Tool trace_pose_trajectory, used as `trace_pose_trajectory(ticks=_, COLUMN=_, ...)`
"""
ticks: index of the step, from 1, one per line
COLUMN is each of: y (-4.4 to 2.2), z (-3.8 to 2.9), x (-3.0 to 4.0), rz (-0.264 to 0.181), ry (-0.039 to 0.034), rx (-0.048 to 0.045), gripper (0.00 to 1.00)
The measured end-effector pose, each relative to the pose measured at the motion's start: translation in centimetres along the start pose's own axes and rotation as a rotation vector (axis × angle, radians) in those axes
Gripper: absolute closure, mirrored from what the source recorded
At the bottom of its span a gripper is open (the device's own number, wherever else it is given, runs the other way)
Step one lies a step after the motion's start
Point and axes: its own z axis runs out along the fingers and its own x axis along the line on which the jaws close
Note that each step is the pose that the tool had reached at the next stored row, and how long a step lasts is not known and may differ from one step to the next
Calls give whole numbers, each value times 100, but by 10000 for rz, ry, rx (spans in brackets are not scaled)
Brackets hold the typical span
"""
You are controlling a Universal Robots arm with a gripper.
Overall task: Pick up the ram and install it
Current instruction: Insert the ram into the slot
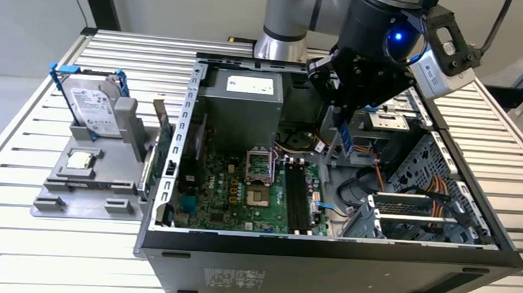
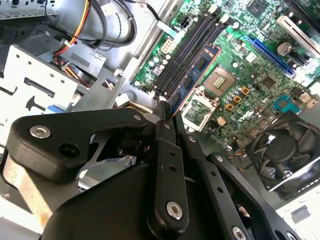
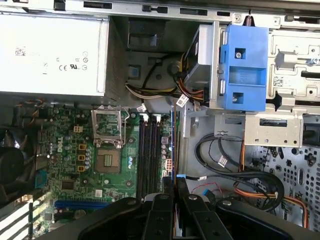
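Observation:
My gripper hangs inside the open computer case, shut on the ram, a narrow blue-green stick held by one end and pointing down. In the second wrist view the ram runs out from the gripper and lies roughly parallel to the black memory slots, over their edge nearest the processor socket. In the first wrist view the ram shows edge-on as a thin line beside the memory slots, ahead of the gripper. In the exterior view the memory slots lie lower, towards the case's front.
A silver hard drive in a blue frame stands on a grey holder outside the case, at the exterior view's left. Inside are the power supply, the processor socket, a fan, a blue drive bracket and loose cables.

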Motion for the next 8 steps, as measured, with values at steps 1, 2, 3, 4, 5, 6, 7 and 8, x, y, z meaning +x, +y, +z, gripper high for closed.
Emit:
trace_pose_trajectory(ticks=1, y=0, z=1, x=0, rz=1, ry=0, rx=1, gripper=100)
trace_pose_trajectory(ticks=2, y=0, z=3, x=0, rz=1, ry=0, rx=0, gripper=100)
trace_pose_trajectory(ticks=3, y=1, z=6, x=0, rz=0, ry=-1, rx=0, gripper=100)
trace_pose_trajectory(ticks=4, y=0, z=10, x=0, rz=1, ry=-1, rx=-1, gripper=100)
trace_pose_trajectory(ticks=5, y=-1, z=15, x=0, rz=0, ry=0, rx=1, gripper=100)
trace_pose_trajectory(ticks=6, y=-1, z=20, x=0, rz=0, ry=-1, rx=0, gripper=100)
trace_pose_trajectory(ticks=7, y=-1, z=25, x=1, rz=1, ry=0, rx=1, gripper=100)
trace_pose_trajectory(ticks=8, y=-1, z=30, x=1, rz=1, ry=0, rx=0, gripper=100)
